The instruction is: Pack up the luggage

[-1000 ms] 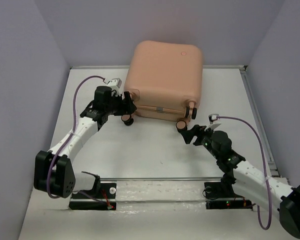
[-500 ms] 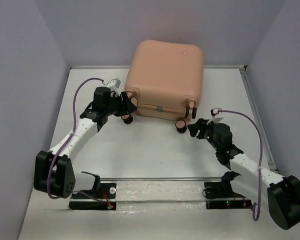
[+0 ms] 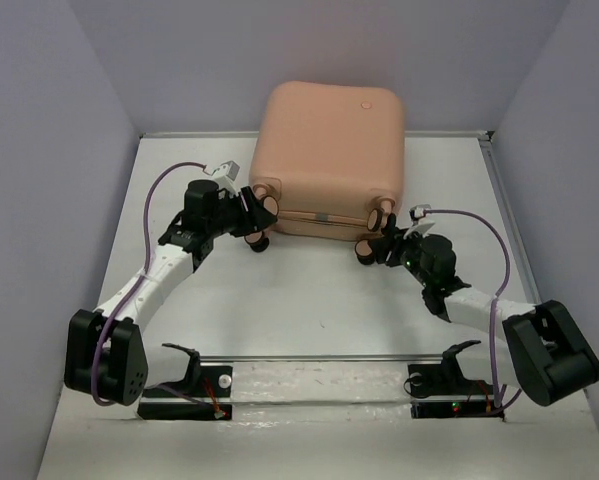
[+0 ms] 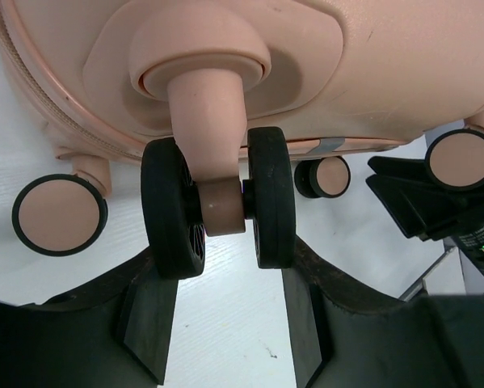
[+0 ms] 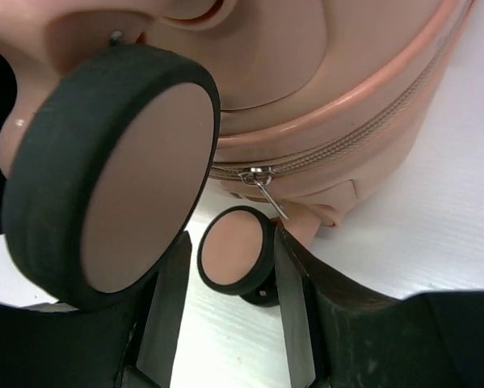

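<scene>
Reaching in over the last second, my right gripper (image 3: 381, 246) now sits at the near-right wheels of the closed peach-pink suitcase (image 3: 329, 140), jaws apart, a small wheel (image 5: 235, 249) framed between them. My left gripper (image 3: 256, 214), closed, grips the near-left twin wheel (image 4: 217, 202). The suitcase lies far-middle on the table (image 3: 309, 290), wheels toward me.

Right up close to the pink luggage (image 5: 347, 73), lying on the white desk (image 5: 444, 202). Big black wheel (image 5: 128, 186) with a pink face at the left, very near. Smaller wheel (image 5: 233, 249) farther off, seen in the gap between the two dark fingers (image 5: 165, 323) of the right pincer (image 5: 225, 323), spread apart. Little silver zipper pull (image 5: 266, 190) hanging just above it.
</scene>
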`<state>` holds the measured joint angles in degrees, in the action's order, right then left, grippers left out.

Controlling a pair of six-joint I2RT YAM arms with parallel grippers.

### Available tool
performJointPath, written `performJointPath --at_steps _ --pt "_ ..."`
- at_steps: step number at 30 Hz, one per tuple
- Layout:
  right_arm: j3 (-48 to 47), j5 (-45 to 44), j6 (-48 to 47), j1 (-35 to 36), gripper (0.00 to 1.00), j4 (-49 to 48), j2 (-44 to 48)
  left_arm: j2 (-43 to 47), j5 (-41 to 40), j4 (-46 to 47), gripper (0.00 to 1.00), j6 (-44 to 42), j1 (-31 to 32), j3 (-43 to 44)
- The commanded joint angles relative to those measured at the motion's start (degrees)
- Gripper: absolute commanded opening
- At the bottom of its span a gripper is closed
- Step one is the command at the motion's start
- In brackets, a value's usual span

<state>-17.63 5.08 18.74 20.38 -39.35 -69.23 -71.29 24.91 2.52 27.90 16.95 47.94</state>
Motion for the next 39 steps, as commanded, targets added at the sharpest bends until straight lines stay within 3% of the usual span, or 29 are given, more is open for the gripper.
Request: performJointPath --at_steps 1,6,12,19,30,39 --pt "-1.9 -1.5 0.1 -0.6 0.5 -16.7 -5.6 6.1 9.1 7.8 0.06 -0.5 0.5 0.3" --pt "-1.3 -2.3 1.0 -0.6 0.46 -26.3 -9.1 6.3 10.2 8.1 0.06 0.0 0.6 -0.2" --pt "-0.4 -13.8 -0.7 -0.6 0.5 -25.5 -7.5 6.7 9.6 7.7 0.06 -0.3 0.6 -0.2" --pt "3.3 -17.8 0.7 -0.6 0.51 -28.0 -8.7 8.7 9.0 8.9 0.06 0.7 0.7 -0.7" --pt "0.8 -6.7 0.2 -1.7 0.51 -39.0 -15.2 11.3 11.1 10.7 0.06 2.8 1.2 -1.9" --pt "-0.1 -6.4 1.4 -1.7 0.48 -49.1 -20.5 10.1 11.3 10.9 0.06 3.3 2.9 -2.6"
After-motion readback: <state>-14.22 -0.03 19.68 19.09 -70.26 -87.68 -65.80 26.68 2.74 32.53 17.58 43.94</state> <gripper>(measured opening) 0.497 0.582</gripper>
